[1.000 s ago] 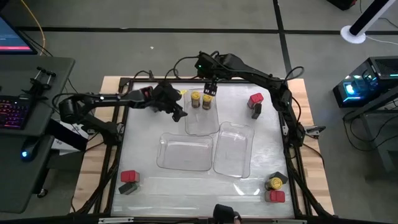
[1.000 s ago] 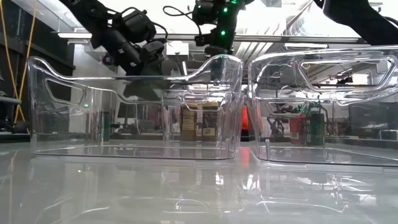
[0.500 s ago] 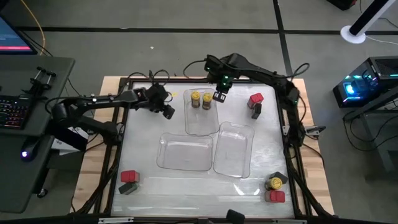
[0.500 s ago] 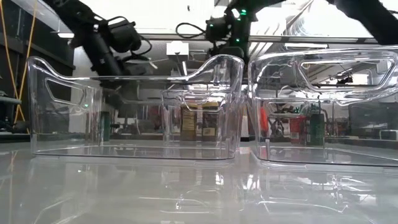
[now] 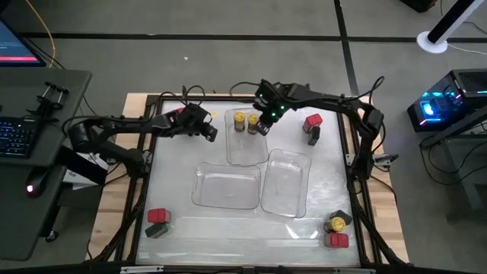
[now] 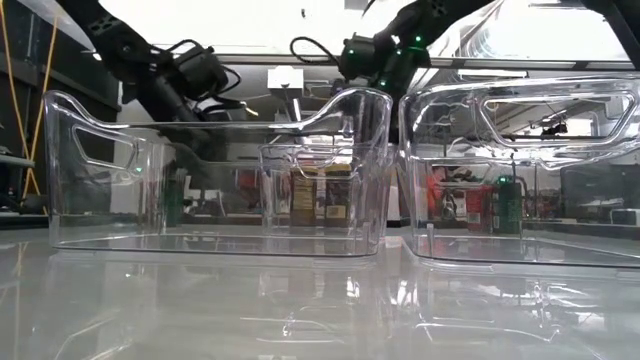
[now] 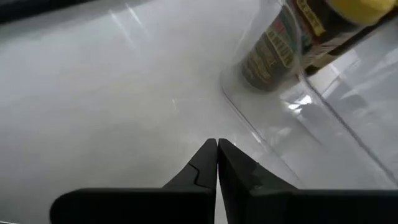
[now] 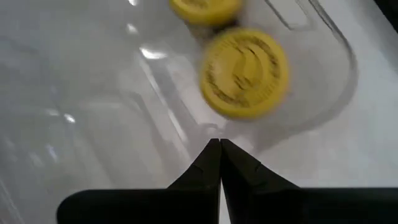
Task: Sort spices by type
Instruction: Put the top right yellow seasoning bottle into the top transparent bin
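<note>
Two yellow-lidded spice jars (image 5: 240, 120) (image 5: 253, 123) stand in the far clear tray (image 5: 247, 148). My right gripper (image 5: 262, 127) hangs shut just above that tray's right wall, beside the nearer jar's lid (image 8: 244, 71), holding nothing. My left gripper (image 5: 211, 134) is shut and empty over bare table left of the tray, and its wrist view shows a jar (image 7: 273, 53) through the tray wall. More spices stand loose on the table: a red (image 5: 313, 120) and a dark one (image 5: 313, 137) at far right, and small groups at near left (image 5: 157, 221) and near right (image 5: 337, 228).
Two larger clear trays (image 5: 227, 186) (image 5: 285, 183) stand side by side mid-table, nearer than the jar tray. A dark frame (image 5: 358, 152) and cables run along the table's edges. Bare white table (image 5: 183, 164) lies left of the trays.
Both grippers have shut on nothing. My right gripper has sunk and come toward the near edge, from beyond the jar tray to just above its right wall, tipping more downward. My left gripper has sunk and drawn slightly toward the table's left edge.
</note>
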